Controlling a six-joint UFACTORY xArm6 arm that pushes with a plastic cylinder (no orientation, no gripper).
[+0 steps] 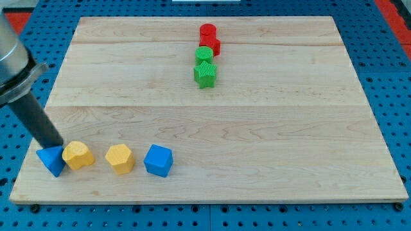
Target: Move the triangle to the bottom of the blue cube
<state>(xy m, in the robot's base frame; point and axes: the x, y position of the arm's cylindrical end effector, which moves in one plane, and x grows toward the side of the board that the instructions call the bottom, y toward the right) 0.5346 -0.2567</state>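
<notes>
A blue triangle [51, 160] lies at the board's bottom left corner. My tip [56, 144] rests just above it, at its upper edge, close to touching. A blue cube [158, 160] sits further to the view's right along the bottom edge. Between them lie two yellow blocks: one [78, 154] right beside the triangle, and one [120, 158] left of the cube.
Near the view's top centre, a red cylinder [207, 30] and a red block [211, 44] stand above a green cylinder [204, 54] and a green star [205, 74]. The wooden board [257, 141] lies on a blue perforated table.
</notes>
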